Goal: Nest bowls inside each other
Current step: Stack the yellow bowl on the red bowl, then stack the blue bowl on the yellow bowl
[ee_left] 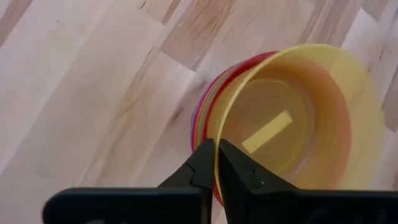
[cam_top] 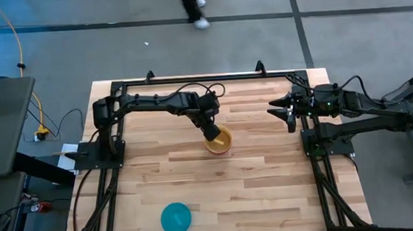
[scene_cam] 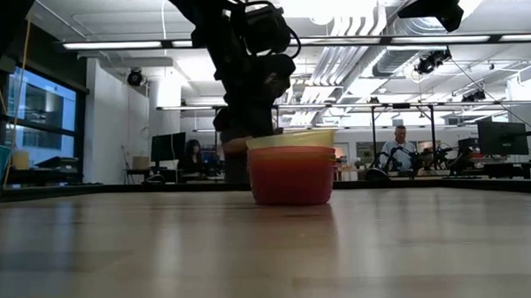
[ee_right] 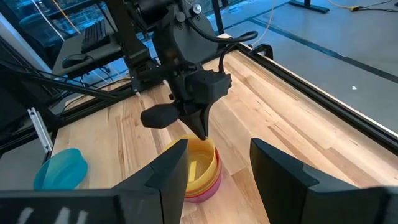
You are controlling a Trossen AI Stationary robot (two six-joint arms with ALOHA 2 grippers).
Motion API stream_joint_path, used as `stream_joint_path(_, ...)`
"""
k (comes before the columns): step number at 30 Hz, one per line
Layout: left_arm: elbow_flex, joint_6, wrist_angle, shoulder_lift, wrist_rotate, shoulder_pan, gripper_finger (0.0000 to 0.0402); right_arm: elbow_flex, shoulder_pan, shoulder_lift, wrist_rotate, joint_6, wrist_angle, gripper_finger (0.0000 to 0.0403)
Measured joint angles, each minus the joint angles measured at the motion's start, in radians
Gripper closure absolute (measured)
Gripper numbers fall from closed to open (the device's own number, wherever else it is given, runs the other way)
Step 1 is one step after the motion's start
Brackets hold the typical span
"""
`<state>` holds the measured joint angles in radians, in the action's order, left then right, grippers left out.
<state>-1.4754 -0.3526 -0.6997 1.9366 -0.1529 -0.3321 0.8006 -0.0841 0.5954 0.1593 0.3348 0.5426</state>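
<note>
**Left wrist view: yellow bowl pinched at the stack**

The left gripper [ee_left: 216,163] pinches the yellow bowl's [ee_left: 311,118] near rim between closed fingers. Directly below that bowl sits the nested stack [ee_left: 204,106], showing red, orange and purple edges. The blue bowl [cam_top: 176,218] lies well apart, near the table's [cam_top: 269,177] front edge. The right gripper [cam_top: 280,110] hangs spread, off to the side.

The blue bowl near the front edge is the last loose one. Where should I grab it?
The blue bowl sits flat on the table, so take its thin rim with one finger inside and one outside, as the left end effector grips the yellow bowl. The rim faces up; pick the approach side once closer.
</note>
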Motion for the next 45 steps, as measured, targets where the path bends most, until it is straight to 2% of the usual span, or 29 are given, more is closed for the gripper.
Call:
stream_joint_path(5, 0.0, -0.007, 0.001, 0.0, -0.027, 0.0, 0.0359, 0.0, 0.0, 0.0, 0.0, 0.001, 0.0, 0.0238)
stream_joint_path(16, 0.0, 0.007, 0.0, -0.005, -0.012, -0.021, 0.0217, 0.0, 0.0, 0.0, 0.0, 0.005, 0.0, 0.0238)
stream_joint_path(20, 0.0, 0.042, -0.011, -0.045, -0.061, -0.062, 0.0185, 0.0, 0.0, 0.0, 0.0, 0.005, 0.0, 0.0238)
stream_joint_path(23, 0.0, 0.101, -0.076, -0.094, -0.116, -0.086, 0.0177, 0.0, 0.0, 0.0, 0.0, 0.005, 0.001, 0.0238)
stream_joint_path(26, -0.001, 0.203, -0.203, -0.161, -0.124, -0.078, 0.0177, 0.0, 0.0, 0.0, -0.001, 0.008, 0.013, 0.0238)
stream_joint_path(29, 0.017, 0.305, -0.335, -0.228, -0.116, -0.039, 0.0178, 0.0, 0.0, 0.0, 0.0, 0.016, 0.033, 0.0238)
stream_joint_path(32, 0.059, 0.349, -0.385, -0.296, -0.11, 0.017, 0.0177, 0.0, 0.0, 0.0, 0.0, 0.016, 0.048, 0.0238)
stream_joint_path(39, 0.224, 0.308, -0.33, -0.449, -0.106, 0.196, 0.0177, 0.0, 0.0, 0.0, -0.001, -0.021, 0.035, 0.0238)
stream_joint_path(45, 0.392, 0.161, -0.204, -0.54, -0.106, 0.35, 0.0177, 0.0, 0.0, 0.0, -0.001, -0.056, 0.015, 0.0238)
